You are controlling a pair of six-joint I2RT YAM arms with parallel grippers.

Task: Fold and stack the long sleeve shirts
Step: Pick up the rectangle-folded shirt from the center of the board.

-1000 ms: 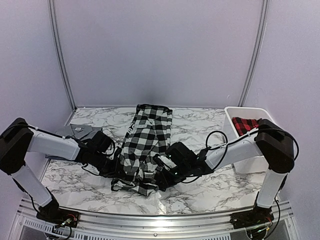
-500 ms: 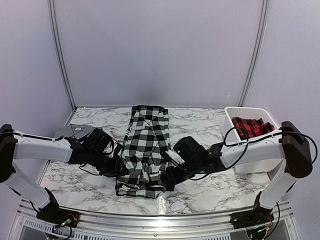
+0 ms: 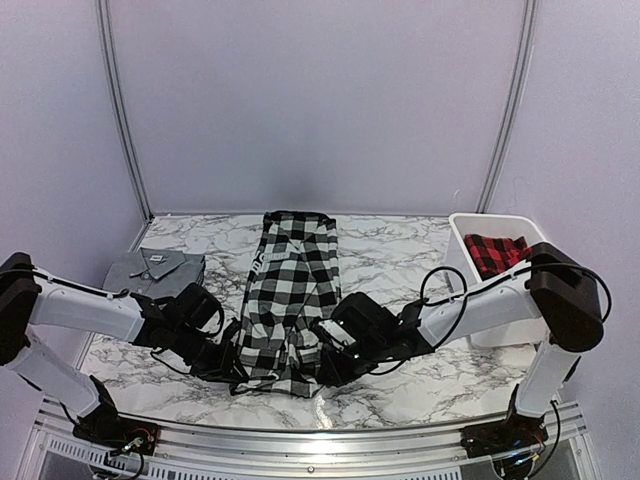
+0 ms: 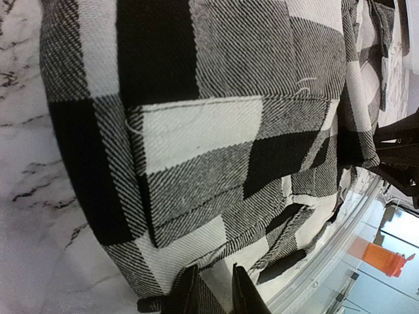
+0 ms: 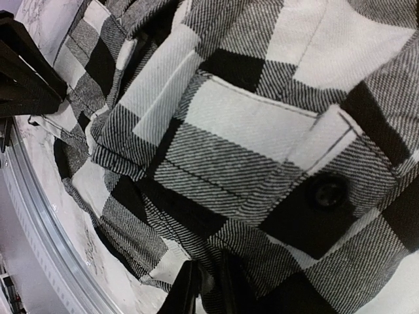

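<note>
Three shirts are in sight on the marble table [image 3: 400, 250]. By far the biggest is the black-and-white checked flannel shirt [image 3: 290, 290], laid as a long narrow strip down the middle, its near end bunched and rumpled close to the table's front edge. At the right stands a white bin [image 3: 485, 217] holding the red-and-black checked shirt [image 3: 495, 250]. At the left, further back, the grey shirt [image 3: 155, 268] lies folded flat with its collar up.

Both arms reach low to the flannel's near end, one at each corner. The left gripper [image 3: 235, 365] has its fingers nearly pressed together on a fold of checked cloth at the hem, and the right gripper [image 3: 320, 365] pinches the opposite corner the same way, just below a buttoned chest pocket [image 5: 262, 150] and its dark button [image 5: 327, 191].

The likely step is bringing this end up over the strip. Both pinches look shallow, so the cloth could slip free on one side and skew the fold. If a gripper has caught only the top layer, the tucked layers beneath may spill out. Uneven lifting would also drag the strip crooked.
</note>
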